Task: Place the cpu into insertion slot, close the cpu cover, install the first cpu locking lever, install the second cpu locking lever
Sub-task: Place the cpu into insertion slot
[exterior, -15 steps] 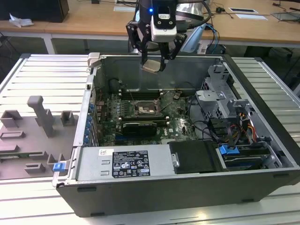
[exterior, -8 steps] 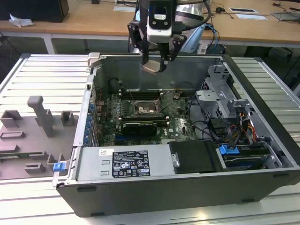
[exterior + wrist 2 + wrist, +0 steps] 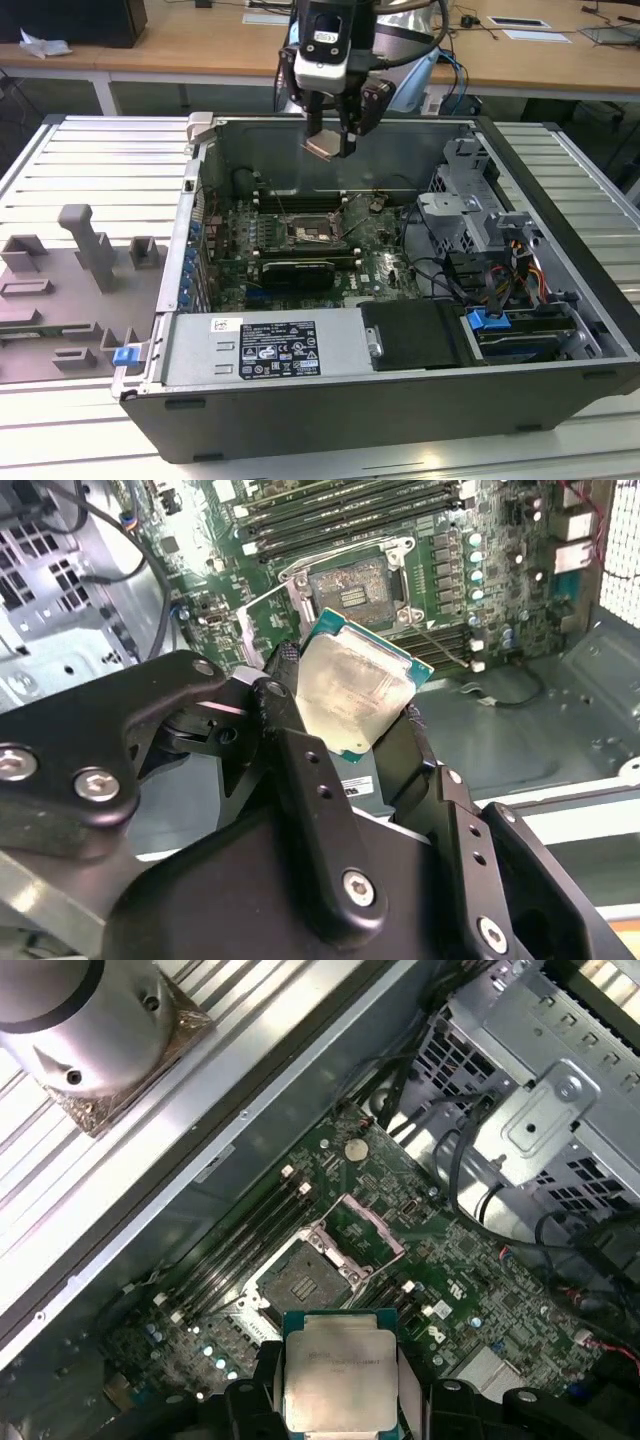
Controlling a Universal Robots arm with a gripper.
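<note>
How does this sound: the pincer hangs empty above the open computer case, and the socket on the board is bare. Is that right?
One thing is wrong: the pincer is not empty. It is shut on the cpu, as the second wrist view shows. The rest holds: it hangs above the open computer case, and the socket on the board is bare.

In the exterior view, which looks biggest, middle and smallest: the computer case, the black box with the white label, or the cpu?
Largest: computer case
Middle: black box with the white label
Smallest: cpu, in the gripper
</note>
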